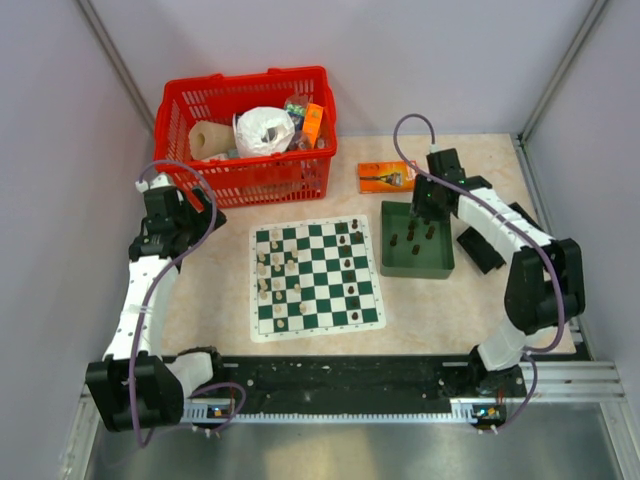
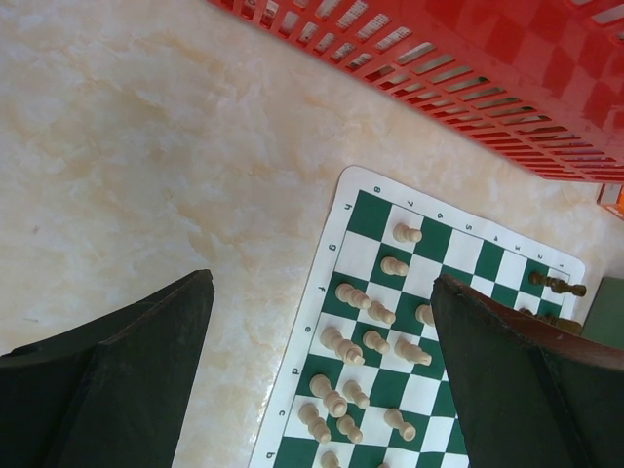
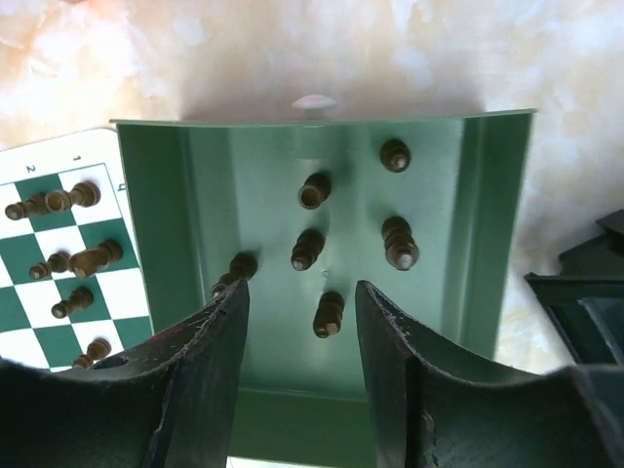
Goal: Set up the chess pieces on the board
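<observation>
The green-and-white board [image 1: 315, 279] lies mid-table. Cream pieces [image 1: 270, 275] stand on its left side, dark pieces [image 1: 352, 290] on its right side. Several dark pieces [image 3: 309, 247] stand in the dark green tray [image 1: 416, 240]. My right gripper [image 3: 302, 302] is open above the tray, with one dark piece [image 3: 329, 313] between its fingers, untouched. In the top view it [image 1: 432, 205] hovers over the tray's far end. My left gripper [image 2: 322, 331] is open and empty, above the table at the board's left edge [image 2: 312, 322], with the cream pieces [image 2: 375, 341] to its right. It shows in the top view [image 1: 195, 215].
A red basket [image 1: 250, 135] with a roll and bags stands behind the board. An orange box [image 1: 386, 177] lies beside it. Black parts [image 1: 480, 248] lie right of the tray. Grey walls enclose the table on three sides.
</observation>
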